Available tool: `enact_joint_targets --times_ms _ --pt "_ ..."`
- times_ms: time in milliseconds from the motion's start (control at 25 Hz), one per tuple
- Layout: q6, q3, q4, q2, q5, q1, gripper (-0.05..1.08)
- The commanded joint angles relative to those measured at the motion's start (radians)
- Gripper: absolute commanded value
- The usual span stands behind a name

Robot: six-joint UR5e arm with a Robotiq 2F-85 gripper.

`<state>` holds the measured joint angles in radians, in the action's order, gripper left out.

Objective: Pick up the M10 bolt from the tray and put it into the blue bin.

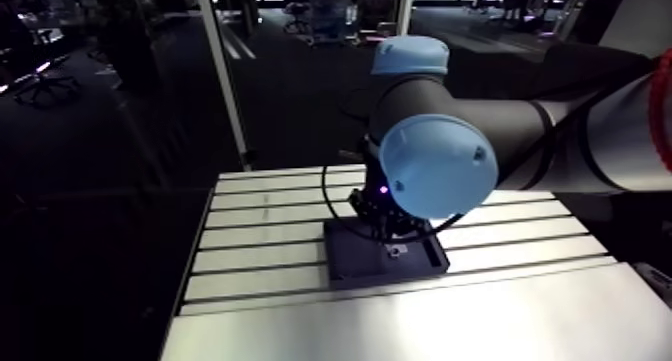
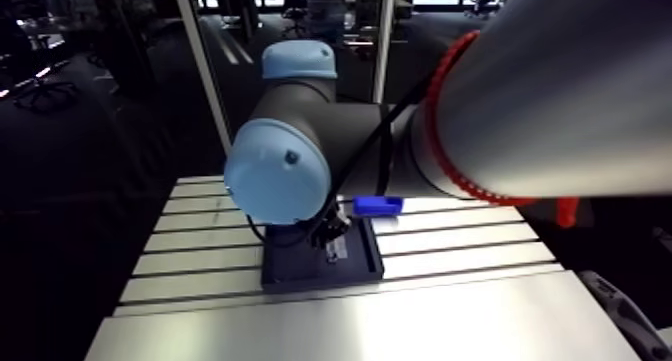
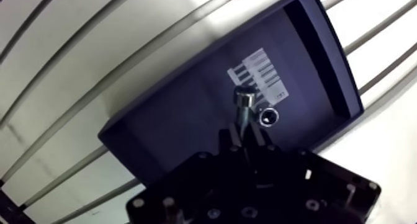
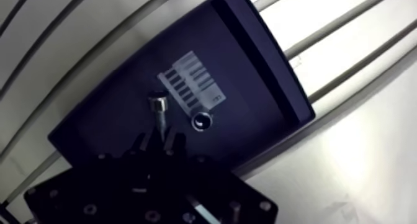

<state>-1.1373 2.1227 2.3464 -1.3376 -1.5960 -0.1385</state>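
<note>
Presently, item by item:

- **End effector**: set low over the tray, its two fingers drawn narrow with a bolt shank pinched between them. The grip is on the shank rather than the head, which is probably why the head stands free ahead of the fingertips.
- **M10 bolt**: a socket-head bolt inside the tray's outline, head pointing away from the wrist. It seems to be clamped, though the wrist view does not settle whether it has left the tray floor.
- **Tray**: dark, shallow and raised-rimmed, lying flat on the counter and square to its slots. A white barcode label sits on its floor just beyond the bolt head.
- **Second fastener**: small and round with a dark centre, seen end-on, just beside the bolt and apart from the fingers. It is close enough to be knocked during a lift.
- **Blue bin**: on the counter just behind the tray's far edge, a short carry away.
- **Counter**: slotted aluminium.

Judged step: grasp made, with the lift and the carry to the bin remaining.
</note>
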Motion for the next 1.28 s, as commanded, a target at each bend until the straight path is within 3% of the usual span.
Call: enact_joint_targets --times_ms 40,120,160,320,400,560,640,680,920,1000,1120,1200,1280 --pt "-0.135 -0.025 -0.08 -0.068 -0.005 0.002 1.02" --pt "-0.184 -0.039 -0.118 -0.084 -0.019 0.002 1.03" --pt "-0.219 -0.043 -0.135 -0.091 -0.034 0.002 1.03" --pt "-0.414 -0.066 -0.17 -0.11 -0.149 0.002 1.04" --pt "-0.5 -0.085 -0.181 -0.11 -0.177 0.002 1.04" --pt "-0.664 -0.145 -0.278 -0.113 -0.164 -0.003 1.04" --pt "-0.79 -0.175 -0.288 -0.113 -0.109 -0.006 1.04" --pt "-0.861 -0.187 -0.29 -0.113 -0.092 -0.02 1.04" --pt "-1.271 -0.249 -0.287 -0.103 -0.069 -0.133 1.03" --pt "-1.376 -0.28 -0.292 -0.097 -0.035 -0.162 1.03" --pt "-1.564 -0.31 -0.336 -0.094 0.001 -0.216 1.04" --pt "-1.699 -0.329 -0.384 -0.094 0.04 -0.253 1.04" --pt "-1.823 -0.35 -0.411 -0.094 0.051 -0.271 1.04"
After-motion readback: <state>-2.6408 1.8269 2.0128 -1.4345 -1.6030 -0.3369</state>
